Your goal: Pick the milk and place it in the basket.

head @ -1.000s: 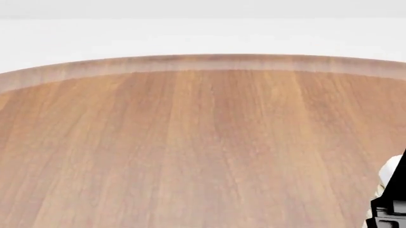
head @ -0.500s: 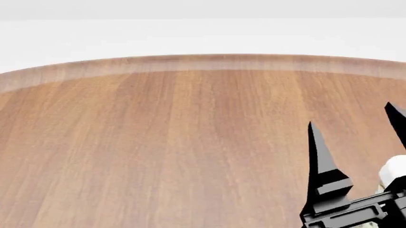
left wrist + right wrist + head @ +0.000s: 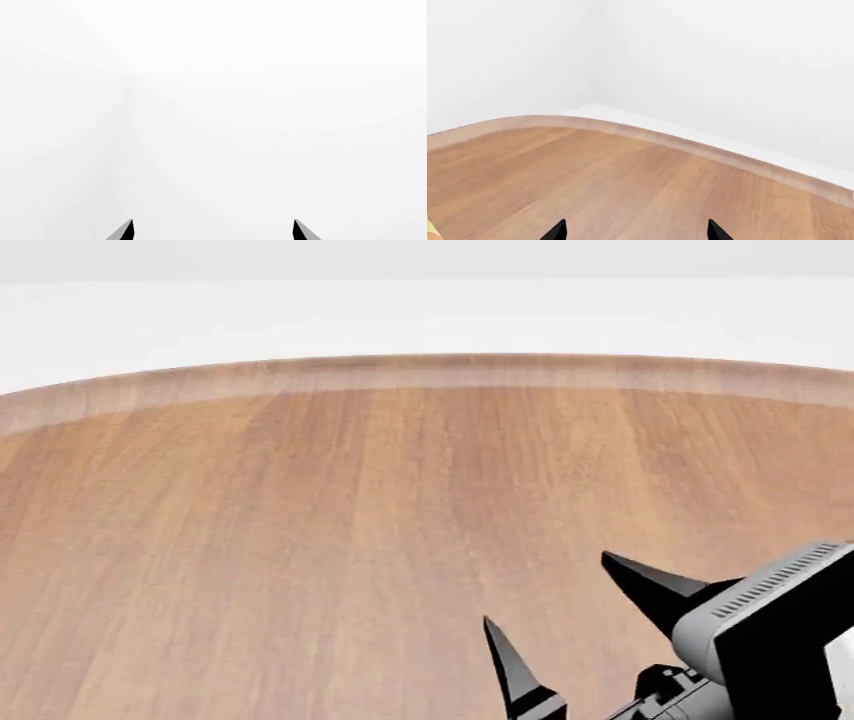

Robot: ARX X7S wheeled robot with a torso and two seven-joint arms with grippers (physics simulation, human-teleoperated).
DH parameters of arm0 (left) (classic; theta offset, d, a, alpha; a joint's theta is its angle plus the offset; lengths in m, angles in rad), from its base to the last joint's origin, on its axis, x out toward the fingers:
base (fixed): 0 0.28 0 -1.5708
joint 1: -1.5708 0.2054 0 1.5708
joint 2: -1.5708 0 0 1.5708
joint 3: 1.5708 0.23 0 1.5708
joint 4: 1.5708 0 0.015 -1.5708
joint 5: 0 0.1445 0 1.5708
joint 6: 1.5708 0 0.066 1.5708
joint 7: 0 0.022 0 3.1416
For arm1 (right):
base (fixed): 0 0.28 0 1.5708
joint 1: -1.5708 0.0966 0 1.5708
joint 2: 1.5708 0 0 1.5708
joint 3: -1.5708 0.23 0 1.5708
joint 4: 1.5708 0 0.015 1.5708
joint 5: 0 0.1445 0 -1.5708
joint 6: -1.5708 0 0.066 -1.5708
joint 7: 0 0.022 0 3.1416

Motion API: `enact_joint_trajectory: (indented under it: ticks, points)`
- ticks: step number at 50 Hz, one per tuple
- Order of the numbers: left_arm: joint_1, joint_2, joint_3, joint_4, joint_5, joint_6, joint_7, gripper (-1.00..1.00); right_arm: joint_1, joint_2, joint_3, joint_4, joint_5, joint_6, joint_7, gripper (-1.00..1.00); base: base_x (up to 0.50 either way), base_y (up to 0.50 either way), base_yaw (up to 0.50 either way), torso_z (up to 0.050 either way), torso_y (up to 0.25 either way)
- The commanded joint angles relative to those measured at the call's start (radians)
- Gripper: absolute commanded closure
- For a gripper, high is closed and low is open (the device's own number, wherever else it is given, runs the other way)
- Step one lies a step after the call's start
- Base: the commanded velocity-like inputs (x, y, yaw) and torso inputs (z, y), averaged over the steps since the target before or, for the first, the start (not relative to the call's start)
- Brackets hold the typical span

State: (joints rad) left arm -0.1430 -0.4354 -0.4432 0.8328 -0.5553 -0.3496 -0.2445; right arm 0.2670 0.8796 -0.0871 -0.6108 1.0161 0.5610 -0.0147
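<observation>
1. The right end effector (image 3: 574, 615) is entering the lower right of the head view, its two black pointed fingers spread wide apart with nothing between them.
2. One finger (image 3: 514, 675) is pointing up at the lower centre-right; the other is angling toward the upper left from the grey and white wrist housing (image 3: 774, 615).
3. Both fingers are hanging above the wooden tabletop (image 3: 334, 540); whether they are touching it cannot be told.
4. In the right wrist view, only the two dark tips (image 3: 557, 231) are showing at the bottom edge, far apart, over the same brown tabletop (image 3: 627, 175) with its curved pale edge and white walls beyond.
5. A small yellow sliver (image 3: 430, 227) is peeking in at the lower left edge of the right wrist view; what it is cannot be told.
6. The left end effector (image 3: 212, 231) is showing only two dark tips at the bottom of its wrist view, spread apart and gripping nothing, facing plain white surroundings.
7. The milk is not clearly appearing in any view; only a bit of the basket's white lining is showing at the right edge of the head view.
</observation>
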Motion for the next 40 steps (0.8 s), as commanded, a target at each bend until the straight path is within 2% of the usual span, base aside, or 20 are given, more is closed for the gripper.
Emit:
enact_joint_trajectory:
  ticks: [1, 21, 40]
  points:
    - [0.001, -0.003, 0.002, -0.002, -0.001, 0.003, -0.003, -1.0, 0.016, -0.022, -0.132, 0.026, -0.062, 0.021, -0.098, -1.0, 0.0, 0.0, 0.0, 0.0, 0.0]
    - [0.004, -0.006, 0.007, -0.007, 0.0, 0.01, -0.006, -1.0, -0.045, 0.01, -0.242, -0.03, -0.138, -0.021, -0.264, -1.0, 0.0, 0.0, 0.0, 0.0, 0.0]
    - [0.007, -0.011, 0.01, -0.006, -0.004, 0.014, -0.01, -1.0, -0.074, 0.024, -0.311, -0.083, -0.182, -0.04, -0.345, -1.0, 0.0, 0.0, 0.0, 0.0, 0.0]
